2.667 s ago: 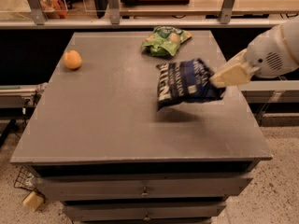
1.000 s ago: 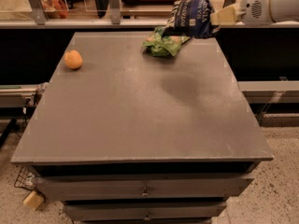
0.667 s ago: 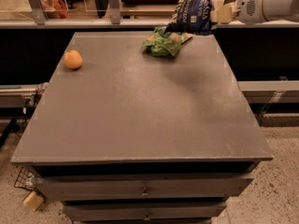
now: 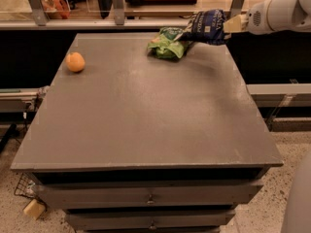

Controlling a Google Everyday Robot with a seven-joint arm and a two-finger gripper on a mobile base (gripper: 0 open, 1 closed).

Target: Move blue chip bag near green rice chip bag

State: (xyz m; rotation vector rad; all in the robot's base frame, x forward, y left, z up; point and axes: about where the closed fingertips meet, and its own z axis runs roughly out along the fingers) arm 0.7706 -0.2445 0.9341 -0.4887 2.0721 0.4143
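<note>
The blue chip bag (image 4: 204, 27) is held in the air at the table's far right, its left end just over the green rice chip bag (image 4: 166, 44). The green bag lies on the grey table (image 4: 146, 110) near the far edge. My gripper (image 4: 231, 24) reaches in from the right on a white arm and is shut on the blue bag's right end.
A round orange fruit (image 4: 75, 61) sits on the table at the far left. A rail with metal posts (image 4: 116, 6) runs behind the table. Drawers (image 4: 148, 198) are below the table's front edge.
The blue chip bag was lifted from the table's right middle and carried to the far edge. In the last second it has come lower, next to the green bag.
</note>
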